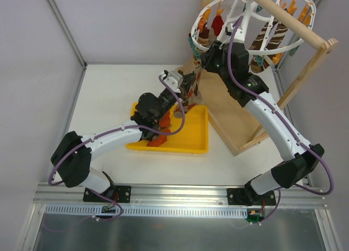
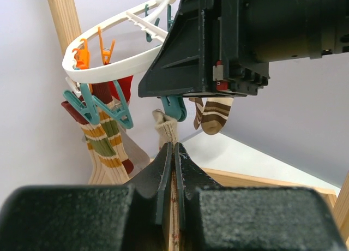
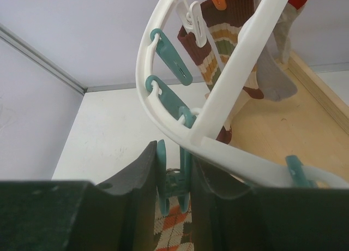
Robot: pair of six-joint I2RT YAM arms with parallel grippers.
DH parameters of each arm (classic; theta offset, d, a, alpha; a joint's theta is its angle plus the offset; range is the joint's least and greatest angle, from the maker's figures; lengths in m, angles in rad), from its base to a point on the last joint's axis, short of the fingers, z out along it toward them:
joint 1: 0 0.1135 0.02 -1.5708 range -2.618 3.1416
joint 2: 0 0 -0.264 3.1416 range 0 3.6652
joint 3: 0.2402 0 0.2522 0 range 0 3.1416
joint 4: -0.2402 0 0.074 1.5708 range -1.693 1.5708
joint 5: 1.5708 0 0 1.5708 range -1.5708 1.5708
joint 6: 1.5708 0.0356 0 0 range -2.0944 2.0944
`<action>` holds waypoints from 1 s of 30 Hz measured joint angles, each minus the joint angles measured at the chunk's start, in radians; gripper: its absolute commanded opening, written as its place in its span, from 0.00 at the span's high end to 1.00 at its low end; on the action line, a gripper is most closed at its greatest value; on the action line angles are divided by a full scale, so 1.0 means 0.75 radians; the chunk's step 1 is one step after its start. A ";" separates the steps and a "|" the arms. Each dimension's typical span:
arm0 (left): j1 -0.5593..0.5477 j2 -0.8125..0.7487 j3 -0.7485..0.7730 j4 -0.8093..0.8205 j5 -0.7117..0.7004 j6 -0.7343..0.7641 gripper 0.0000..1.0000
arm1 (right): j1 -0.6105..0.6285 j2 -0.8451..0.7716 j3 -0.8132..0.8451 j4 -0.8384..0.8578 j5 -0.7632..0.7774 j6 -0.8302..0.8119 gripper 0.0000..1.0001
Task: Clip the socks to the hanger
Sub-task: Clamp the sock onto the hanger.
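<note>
The white oval hanger (image 1: 295, 44) hangs from a wooden rod, with several socks clipped around its ring (image 3: 163, 114). My left gripper (image 2: 173, 147) is shut on a beige argyle sock (image 2: 166, 125), holding it upright with its top edge right under a teal clothespin (image 2: 174, 106). My right gripper (image 3: 173, 154) is shut on that teal clothespin (image 3: 173, 180), squeezing its handles; the argyle sock (image 3: 175, 233) shows just below. In the top view both grippers meet at the ring's near left side, left gripper (image 1: 184, 90) below right gripper (image 1: 205, 55).
A yellow tray (image 1: 194, 143) on the table holds orange-red socks (image 1: 160, 140). The wooden stand's base board (image 1: 229, 114) and slanted post (image 1: 294, 87) sit to the right. Striped socks (image 2: 106, 144) hang close to the left of the held sock.
</note>
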 measured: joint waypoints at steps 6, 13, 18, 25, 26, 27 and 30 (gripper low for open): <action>-0.014 0.001 0.000 0.001 0.002 0.018 1.00 | 0.000 0.001 0.000 -0.002 0.008 0.000 0.99; -0.025 0.011 -0.009 0.012 0.002 0.020 1.00 | 0.000 0.001 0.000 -0.002 0.010 0.000 0.99; -0.025 0.030 -0.011 0.013 0.001 0.022 1.00 | 0.000 0.001 0.000 -0.002 0.011 0.000 0.99; -0.026 0.041 -0.011 0.020 0.000 0.025 1.00 | 0.000 0.001 0.000 -0.003 0.010 0.000 0.99; -0.026 0.041 -0.011 0.021 -0.001 0.027 1.00 | 0.000 0.001 0.000 -0.003 0.011 0.000 0.99; -0.026 0.041 -0.011 0.021 -0.005 0.028 1.00 | 0.000 0.001 0.000 -0.003 0.011 -0.001 0.99; -0.026 0.042 -0.010 0.022 -0.012 0.037 1.00 | 0.000 0.001 0.001 -0.006 0.011 -0.002 0.99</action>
